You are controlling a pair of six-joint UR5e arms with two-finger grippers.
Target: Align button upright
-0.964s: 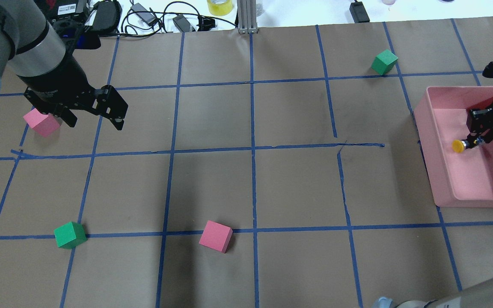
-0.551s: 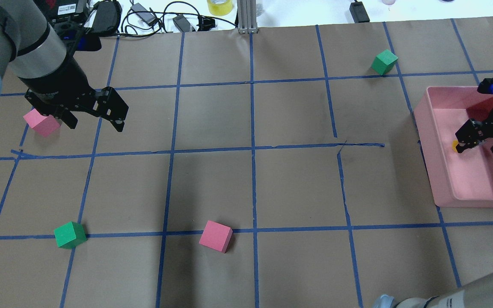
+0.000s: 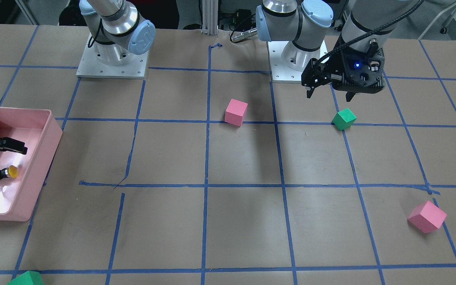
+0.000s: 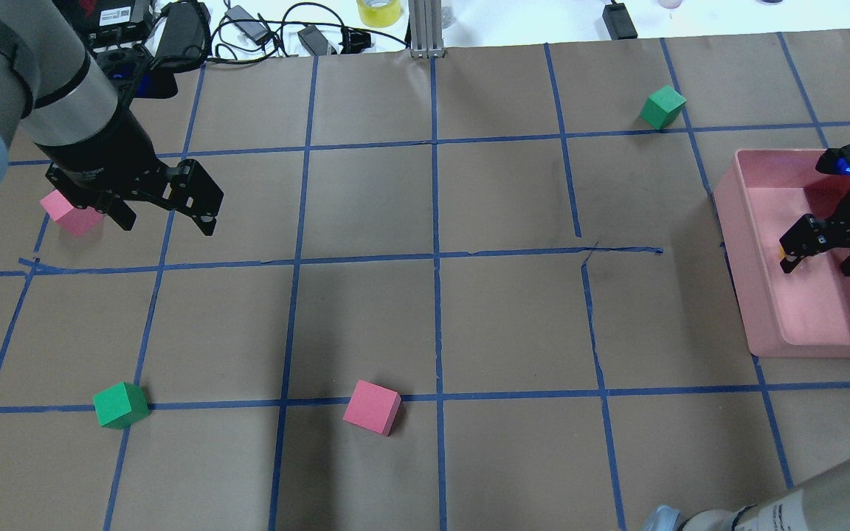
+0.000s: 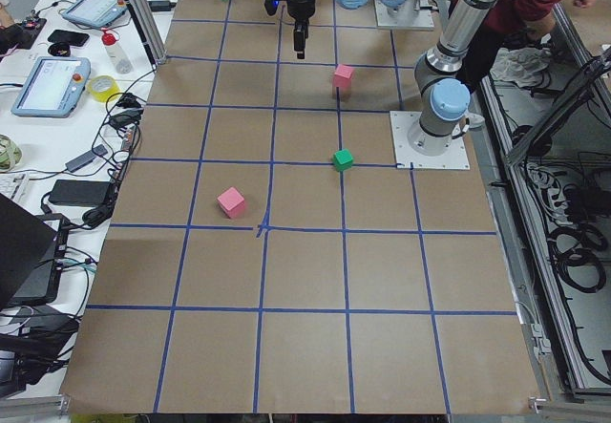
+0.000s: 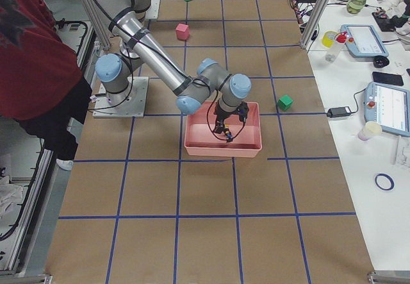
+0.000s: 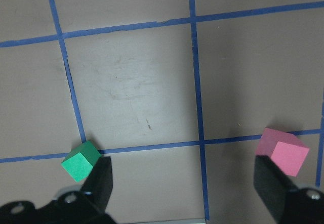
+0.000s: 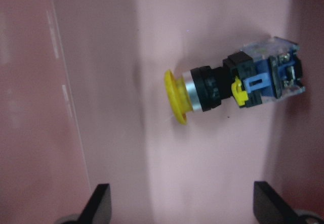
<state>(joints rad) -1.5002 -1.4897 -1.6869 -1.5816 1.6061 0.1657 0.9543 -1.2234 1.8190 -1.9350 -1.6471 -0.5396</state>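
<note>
The button point(image 3: 0, 173) lies on its side on the floor of the pink bin point(image 3: 56, 130), its yellow cap toward the table's middle. The right wrist view shows the button point(image 8: 233, 85) close up, with a black collar and a blue-grey block. My right gripper point(image 4: 817, 265) hangs open just above it, touching nothing; its fingers point(image 8: 98, 204) show at the bottom of the wrist view. In the overhead view it hides nearly all of the button. My left gripper point(image 4: 167, 221) hovers open and empty above the table's left side, far from the bin point(image 4: 746, 295).
Foam cubes lie scattered on the gridded brown paper: pink ones point(image 4: 71, 212) point(image 4: 372, 407) and green ones point(image 4: 121, 404) point(image 4: 662, 107). Cables, tape and adapters lie along the far edge point(image 4: 248, 29). A person in red point(image 6: 32, 59) stands by the robot base.
My right gripper, which had the button at its fingertips, has opened and moved lower. The button now lies loose on the bin floor. The left arm has barely shifted.
</note>
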